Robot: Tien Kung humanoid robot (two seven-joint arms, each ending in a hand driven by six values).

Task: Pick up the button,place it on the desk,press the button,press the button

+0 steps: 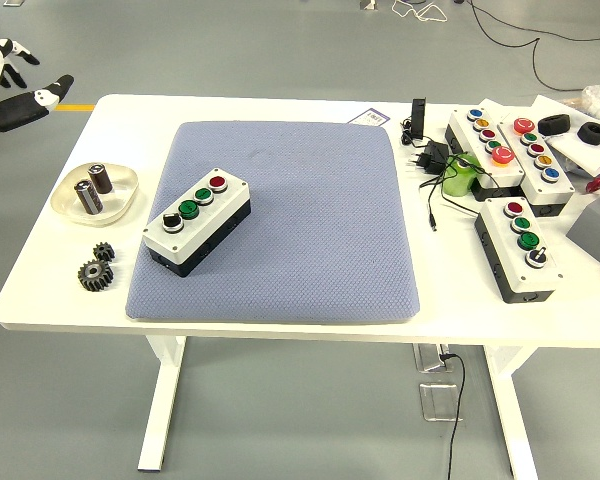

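While the white table (280,325) carries a large blue-grey quilted mat (300,220), a white-topped, black-bodied button box (197,221) lies on the mat's left part, set diagonally; its top shows a dark red button, two green buttons and a black knob in a row; nothing touches it. Left of the mat stands a shallow cream dish (120,200) holding two dark metal cylinders (94,187); two dark toothed gears (98,268) lie just in front of the dish. At the table's right end are three more button boxes (520,245), black cables and a plug adapter (432,158). Only the left hand (15,100) shows, at the upper left edge, off the table; whether its fingers are open or curled I cannot tell, and it holds nothing visible.
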